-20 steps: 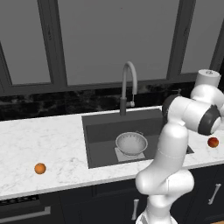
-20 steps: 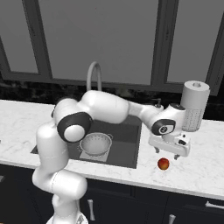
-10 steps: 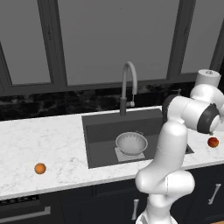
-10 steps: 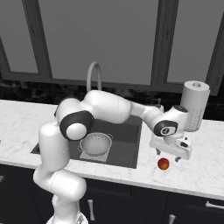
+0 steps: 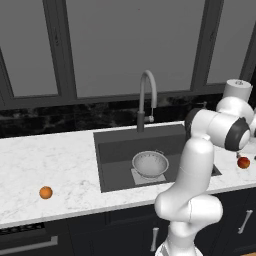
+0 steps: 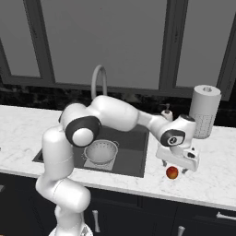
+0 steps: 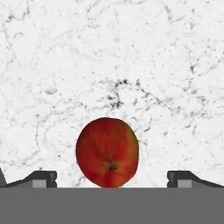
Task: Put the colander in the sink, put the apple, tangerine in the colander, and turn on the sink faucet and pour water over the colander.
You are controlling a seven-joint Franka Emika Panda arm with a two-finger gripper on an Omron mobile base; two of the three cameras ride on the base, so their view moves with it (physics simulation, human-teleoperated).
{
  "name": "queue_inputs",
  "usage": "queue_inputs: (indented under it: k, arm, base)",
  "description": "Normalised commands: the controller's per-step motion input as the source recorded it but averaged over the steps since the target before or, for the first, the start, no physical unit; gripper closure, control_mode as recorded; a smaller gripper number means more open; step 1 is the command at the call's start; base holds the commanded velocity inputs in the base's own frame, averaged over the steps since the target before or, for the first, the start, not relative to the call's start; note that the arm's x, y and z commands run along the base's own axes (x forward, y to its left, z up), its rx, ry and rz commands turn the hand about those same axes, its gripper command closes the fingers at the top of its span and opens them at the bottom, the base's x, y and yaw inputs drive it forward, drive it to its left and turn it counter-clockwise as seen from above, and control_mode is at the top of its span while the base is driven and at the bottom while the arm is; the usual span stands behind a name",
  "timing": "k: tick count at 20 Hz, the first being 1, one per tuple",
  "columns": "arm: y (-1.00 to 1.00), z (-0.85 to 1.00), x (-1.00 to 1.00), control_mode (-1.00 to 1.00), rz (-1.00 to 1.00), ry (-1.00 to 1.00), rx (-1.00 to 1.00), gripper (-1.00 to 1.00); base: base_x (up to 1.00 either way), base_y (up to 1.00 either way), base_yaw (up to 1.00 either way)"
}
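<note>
1. The apple (image 7: 107,152), round and red with yellowish streaks and a small dark dimple at its middle, lies on the white marble counter (image 6: 212,179) to the right of the sink (image 6: 133,152).
2. The gripper (image 6: 174,167) hangs directly over it, jaws spread wide, one dark fingertip (image 7: 41,177) on either side of the fruit and neither touching.
3. The silver-grey perforated colander (image 5: 150,164) sits in the dark basin.
4. The tangerine (image 5: 45,192), small and bright orange, lies alone on the counter well left of the sink.
</note>
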Motion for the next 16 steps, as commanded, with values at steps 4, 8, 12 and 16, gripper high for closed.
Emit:
queue_inputs:
  k: [4,8,12,16]
  arm:
    - [0.0,-0.23,0.0,-1.0,0.0,0.01,0.0,-1.0]
    - [0.0,-0.3,0.0,-1.0,0.0,0.0,0.0,-1.0]
    - [0.0,-0.26,0.0,-1.0,0.0,0.0,0.0,-1.0]
    - [0.0,-0.17,0.01,-1.0,0.0,0.0,0.0,1.0]
  base:
    - [0.0,0.0,0.0]
    - [0.0,0.0,0.0]
    - [0.0,0.0,0.0]
    - [0.0,0.0,0.0]
